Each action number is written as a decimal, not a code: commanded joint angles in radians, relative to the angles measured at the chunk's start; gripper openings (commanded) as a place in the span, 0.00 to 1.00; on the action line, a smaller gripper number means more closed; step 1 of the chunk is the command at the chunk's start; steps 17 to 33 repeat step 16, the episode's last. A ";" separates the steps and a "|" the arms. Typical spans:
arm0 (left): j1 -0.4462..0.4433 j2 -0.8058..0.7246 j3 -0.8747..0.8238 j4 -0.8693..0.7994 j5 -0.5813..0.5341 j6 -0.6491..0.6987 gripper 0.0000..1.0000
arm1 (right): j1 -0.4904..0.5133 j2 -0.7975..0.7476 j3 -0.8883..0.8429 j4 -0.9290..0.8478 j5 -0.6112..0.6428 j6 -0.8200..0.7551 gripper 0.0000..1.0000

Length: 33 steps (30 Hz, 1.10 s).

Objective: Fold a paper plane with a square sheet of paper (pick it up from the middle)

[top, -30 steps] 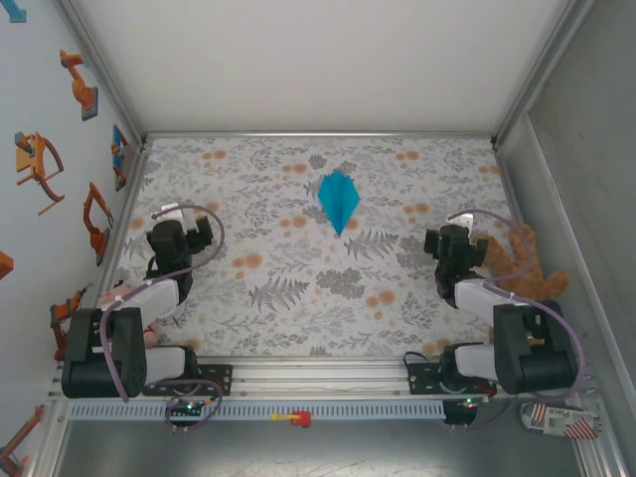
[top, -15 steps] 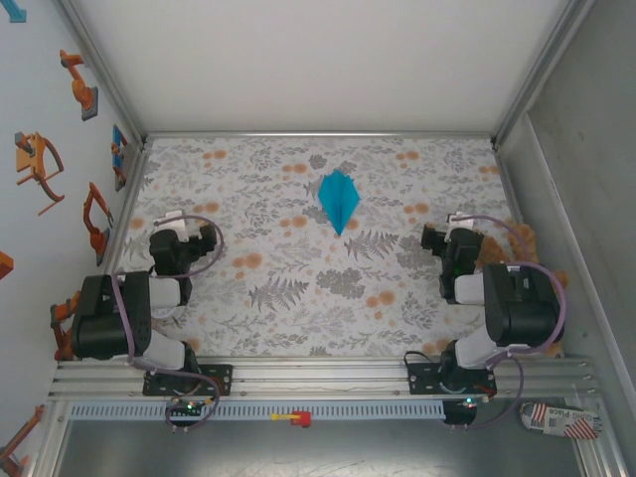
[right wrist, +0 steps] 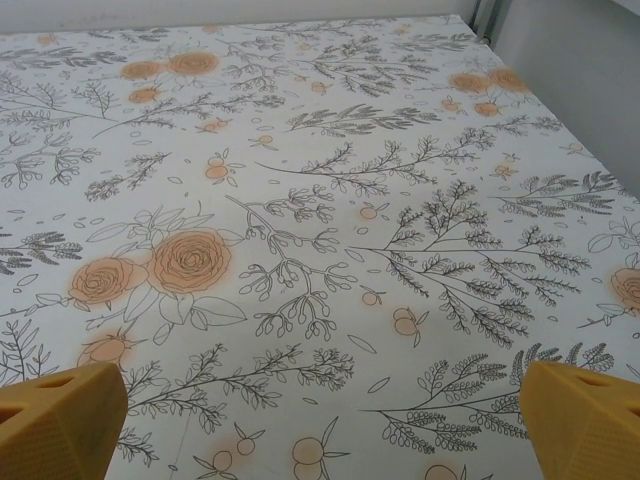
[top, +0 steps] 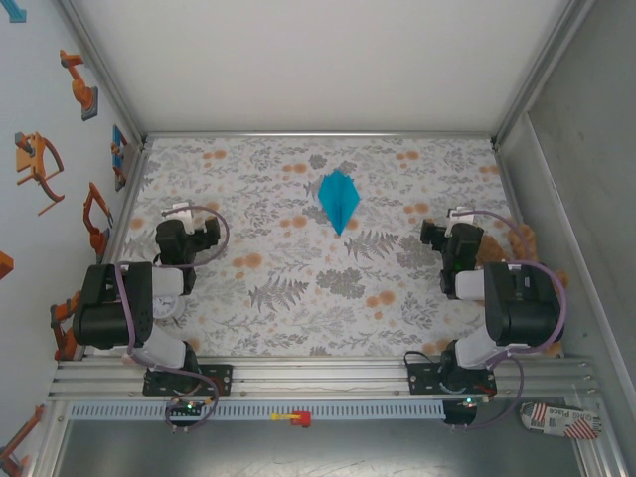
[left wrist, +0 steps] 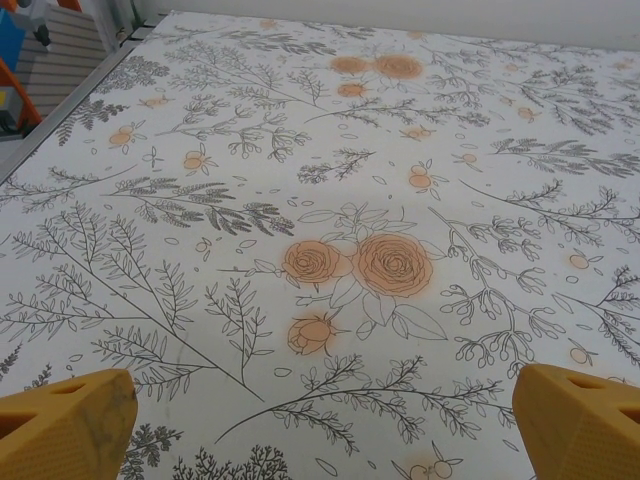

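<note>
Left gripper point(top: 196, 238) & right gripper point(top: 439, 238) both released, yellow fingertips point(left wrist: 65, 425) wide apart. Paper plane point(top: 339, 199) lies flat mid-table, sharp point toward near edge, between the two grippers & well apart from each. Floral tablecloth point(top: 298, 298) underneath; white walls point(top: 318, 60) around.

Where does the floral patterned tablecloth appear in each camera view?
Top external: the floral patterned tablecloth covers the table; the turquoise paper plane lies on its far middle.
Left wrist: the cloth spreads ahead of the open left gripper, its left border at upper left.
Right wrist: the cloth spreads ahead of the open right gripper, its right border at upper right.
Shared landmark: the white back wall where the cloth ends.
</note>
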 commanded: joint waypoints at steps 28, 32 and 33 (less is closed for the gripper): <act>0.000 -0.003 0.020 -0.023 0.001 0.017 0.96 | -0.007 -0.008 0.016 0.013 -0.004 0.005 0.99; 0.000 -0.003 0.020 -0.023 0.001 0.017 0.96 | -0.007 -0.008 0.016 0.013 -0.004 0.005 0.99; 0.000 -0.003 0.020 -0.023 0.001 0.017 0.96 | -0.007 -0.008 0.016 0.013 -0.004 0.005 0.99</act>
